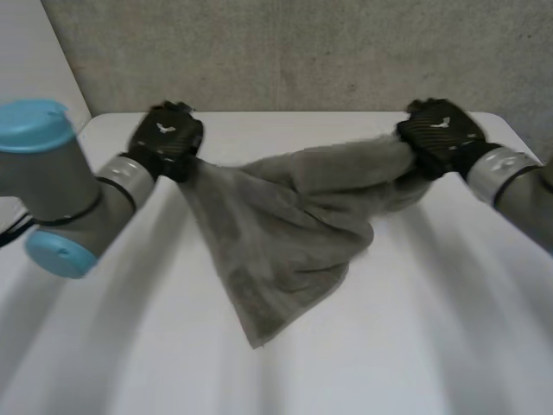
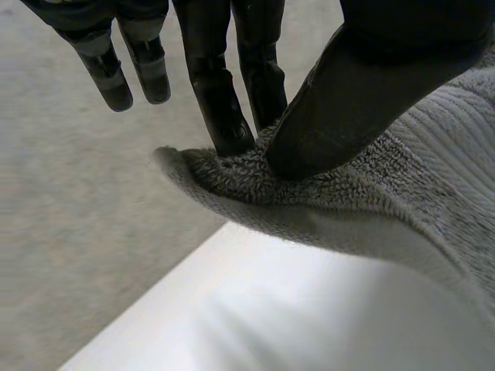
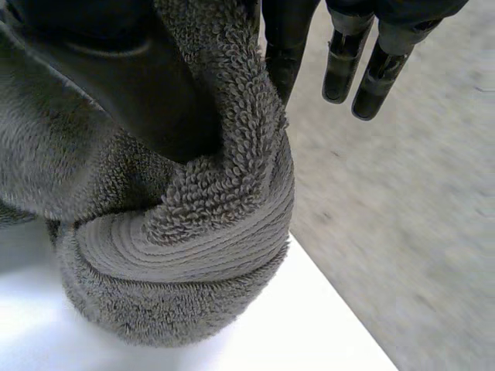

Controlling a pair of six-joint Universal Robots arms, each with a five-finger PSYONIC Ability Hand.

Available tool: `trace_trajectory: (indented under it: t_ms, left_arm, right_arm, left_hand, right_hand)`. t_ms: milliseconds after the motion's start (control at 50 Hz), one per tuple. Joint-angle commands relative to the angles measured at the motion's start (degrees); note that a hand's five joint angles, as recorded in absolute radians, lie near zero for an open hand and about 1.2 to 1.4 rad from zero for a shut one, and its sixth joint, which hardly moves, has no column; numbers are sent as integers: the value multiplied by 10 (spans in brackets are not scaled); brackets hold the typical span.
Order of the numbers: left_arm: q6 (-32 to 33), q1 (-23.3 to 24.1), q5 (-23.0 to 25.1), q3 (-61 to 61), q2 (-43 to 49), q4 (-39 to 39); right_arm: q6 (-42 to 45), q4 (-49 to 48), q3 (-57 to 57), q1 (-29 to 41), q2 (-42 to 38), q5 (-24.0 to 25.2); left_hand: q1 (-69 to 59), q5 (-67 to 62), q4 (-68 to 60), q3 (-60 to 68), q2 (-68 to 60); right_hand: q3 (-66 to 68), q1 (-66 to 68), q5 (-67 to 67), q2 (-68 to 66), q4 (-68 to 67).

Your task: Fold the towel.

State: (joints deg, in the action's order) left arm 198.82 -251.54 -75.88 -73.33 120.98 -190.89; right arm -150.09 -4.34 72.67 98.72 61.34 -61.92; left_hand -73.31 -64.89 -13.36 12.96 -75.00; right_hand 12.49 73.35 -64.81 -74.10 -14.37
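Grey towel [image 1: 285,233]: my left hand [image 1: 166,138] pinches a corner at its fingertips; my right hand [image 1: 439,134] clamps a bunched end.

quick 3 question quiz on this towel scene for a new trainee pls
1. True or false: the left hand pinches the towel between thumb and fingers.
2. Which hand grips a bunched wad of towel? A) left hand B) right hand C) neither
3. Short answer: is the towel folded flat on the table yet?
Key: 1 true; 2 B; 3 no, it is stretched, rumpled, between both hands.
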Motion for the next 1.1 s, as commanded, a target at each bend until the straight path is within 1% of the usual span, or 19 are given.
trace_trajectory:
  t_ms: [20, 160, 220, 240, 260, 300, 360, 400, 420, 460, 480, 520, 580, 620, 760, 840, 940, 1040, 1100]
  left_arm:
    - [-2, -39, 4, -37, -59, 0]
    - [-1, -52, 7, -96, -97, -1]
    - [-1, -52, 19, -137, -115, 0]
    - [-2, -52, 26, -159, -125, 0]
    - [-2, -52, 26, -160, -125, 0]
    - [0, -53, 42, -214, -146, -1]
    - [0, -53, 62, -269, -165, 0]
    - [0, -53, 71, -296, -174, 1]
    - [0, -53, 71, -297, -174, 1]
    - [0, -61, 86, -343, -195, 3]
    - [0, -61, 86, -343, -196, 3]
    - [0, -77, 99, -375, -216, 5]
    - [0, -86, 105, -383, -225, 6]
    - [0, -101, 116, -387, -243, 7]
    - [-2, -113, 129, -381, -268, 9]
    - [-5, -106, 130, -378, -276, 8]
    - [-8, -89, 130, -365, -273, 3]
    - [-8, -63, 123, -340, -253, 0]
    - [-8, -54, 121, -321, -219, 1]
  right_arm:
    - [-4, 1, 49, -39, 41, -10]
    - [-1, 7, 110, -42, 69, -7]
    - [-1, 7, 143, -46, 71, -2]
    - [1, 6, 162, -47, 74, 1]
    - [1, 6, 162, -47, 74, 1]
    - [11, 6, 205, -47, 84, 5]
    - [23, 7, 226, -48, 87, 8]
    - [77, 15, 263, -50, 90, 24]
    - [77, 15, 263, -50, 90, 24]
    - [132, 41, 287, -73, 99, 33]
    - [132, 41, 288, -73, 99, 33]
    - [146, 59, 294, -90, 106, 41]
    - [148, 91, 294, -103, 119, 46]
    - [144, 101, 291, -104, 137, 54]
    - [106, 96, 298, -101, 187, 87]
    - [101, 87, 314, -94, 205, 111]
    - [105, 68, 316, -71, 202, 112]
    - [108, 55, 309, -49, 187, 104]
    - [125, 46, 292, -31, 149, 90]
  left_hand:
    - [-67, -51, 34, -30, -50]
    - [-67, -51, 34, -30, -50]
    - [-67, -51, 34, -30, -50]
    - [-67, -51, 34, -30, -50]
    - [-67, -51, 34, -30, -50]
    - [-67, -51, 34, -30, -50]
    - [-67, -51, 34, -30, -50]
    - [-67, -51, 34, -30, -50]
    - [-67, -51, 34, -30, -50]
    - [23, 39, 34, -30, 40]
    - [24, 39, 34, -30, 41]
    - [149, 165, 34, -30, 166]
    - [187, 203, 34, -30, 204]
    - [262, 278, 34, -30, 279]
    - [335, 350, 34, -30, 351]
    - [431, 446, 34, -30, 447]
    - [518, 534, 34, -30, 535]
    - [530, 546, 34, -30, 547]
    - [527, 542, 34, -30, 544]
  right_hand:
    - [-25, 67, -52, -59, 44]
    - [-25, 42, -27, -34, 44]
    - [-25, -57, 72, 65, 44]
    - [-25, -126, 140, 133, 44]
    - [-25, -126, 141, 134, 44]
    - [-25, -341, 355, 348, 44]
    - [-25, -400, 415, 408, 44]
    - [-25, -488, 502, 495, 44]
    - [-25, -488, 503, 496, 44]
    - [-25, -535, 549, 542, 44]
    - [-25, -535, 550, 543, 44]
    - [-25, -559, 573, 566, 44]
    - [-25, -591, 605, 598, 44]
    - [-25, -606, 620, 613, 44]
    - [-25, -623, 637, 630, 44]
    - [-25, -616, 631, 623, 44]
    - [-25, -602, 617, 610, 44]
    - [-25, -596, 610, 603, 44]
    - [-25, -582, 597, 590, 44]
